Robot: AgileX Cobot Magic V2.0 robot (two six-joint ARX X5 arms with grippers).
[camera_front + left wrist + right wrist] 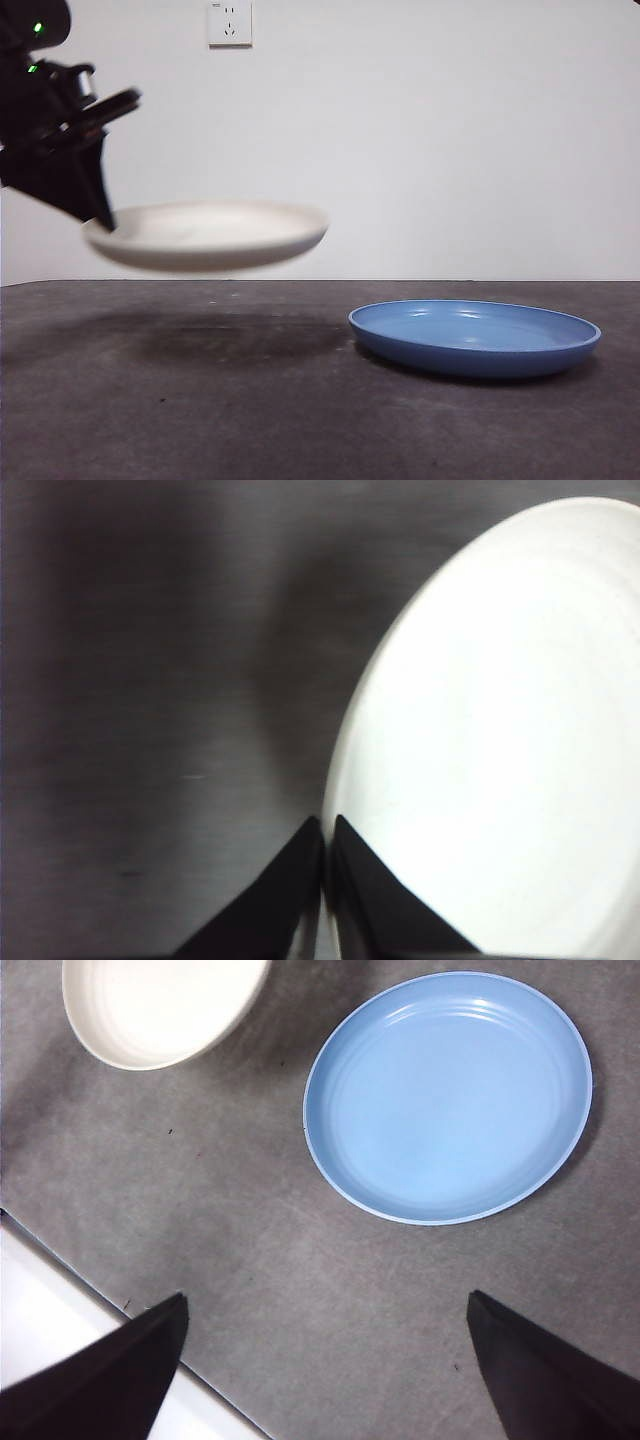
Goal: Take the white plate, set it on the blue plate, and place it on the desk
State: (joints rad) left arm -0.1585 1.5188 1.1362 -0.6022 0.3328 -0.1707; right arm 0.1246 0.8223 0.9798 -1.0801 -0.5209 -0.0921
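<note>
The white plate [210, 235] hangs in the air above the desk [250, 410], roughly level, casting a shadow below it. My left gripper [100, 215] is shut on the white plate's left rim [345, 810]; its jaws pinch the edge in the left wrist view, gripper [325, 830]. The blue plate [475, 337] rests on the desk to the right of the lifted plate. The right wrist view looks down on the blue plate [448, 1095] and part of the white plate [155, 1005]. My right gripper [325, 1330] is open, high above the desk, holding nothing.
A white wall with a power socket [229, 22] stands behind the desk. The right wrist view shows the desk's edge [100, 1305] with a pale floor or surface beyond it.
</note>
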